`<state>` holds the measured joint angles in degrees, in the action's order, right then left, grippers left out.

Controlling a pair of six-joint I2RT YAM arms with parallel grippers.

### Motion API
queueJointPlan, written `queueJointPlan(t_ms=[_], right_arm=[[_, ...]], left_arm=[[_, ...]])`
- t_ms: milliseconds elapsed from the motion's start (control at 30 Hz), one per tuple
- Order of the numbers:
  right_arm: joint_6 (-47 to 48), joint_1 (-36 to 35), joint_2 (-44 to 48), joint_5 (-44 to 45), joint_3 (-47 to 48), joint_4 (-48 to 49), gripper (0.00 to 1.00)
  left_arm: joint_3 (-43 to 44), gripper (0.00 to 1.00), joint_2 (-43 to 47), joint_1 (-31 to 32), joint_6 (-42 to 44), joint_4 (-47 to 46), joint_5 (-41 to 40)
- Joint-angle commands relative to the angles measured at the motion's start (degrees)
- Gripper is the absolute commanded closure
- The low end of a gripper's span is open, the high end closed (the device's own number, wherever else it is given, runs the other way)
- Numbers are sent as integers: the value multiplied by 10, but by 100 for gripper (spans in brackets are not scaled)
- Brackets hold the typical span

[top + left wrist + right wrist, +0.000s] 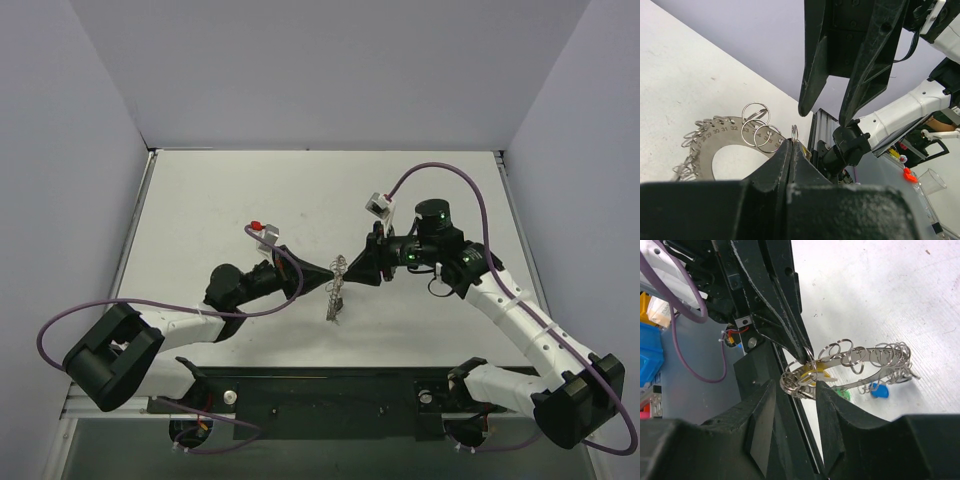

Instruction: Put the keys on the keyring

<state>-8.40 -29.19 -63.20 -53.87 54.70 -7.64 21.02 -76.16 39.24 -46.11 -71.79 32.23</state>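
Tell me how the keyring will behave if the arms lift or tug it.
The keyring looks like a flat metal plate, so it is probably stiff and should keep its shape. The small rings along its rim and the hanging blue key would likely swing. Pinched at one edge by the left gripper, smooth thin metal may pivot or slip.

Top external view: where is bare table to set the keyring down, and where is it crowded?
Bare: the far strip of table between the back wall and both arms, and the patch bordered by the keyring, the right arm and the base rail. Crowded: mid-table, where left gripper and right gripper meet.
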Motion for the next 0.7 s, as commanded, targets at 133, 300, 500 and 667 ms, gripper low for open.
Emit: queueJointPlan(t_ms=[133,300,500,667], right_arm=[[-14,-9,-3,24,-11,33,66],[-33,-17,-8,29,-15,50,68],[-49,-19,-14,39,-24,62,70],[-56,-20,-17,43,-26,67,73]], left_arm=[[11,100,14,-3,-7,-222,-1],[11,100,16,-3,-4,-222,2],[11,100,19,-3,-1,-222,4],[11,100,22,-4,-1,-222,5]])
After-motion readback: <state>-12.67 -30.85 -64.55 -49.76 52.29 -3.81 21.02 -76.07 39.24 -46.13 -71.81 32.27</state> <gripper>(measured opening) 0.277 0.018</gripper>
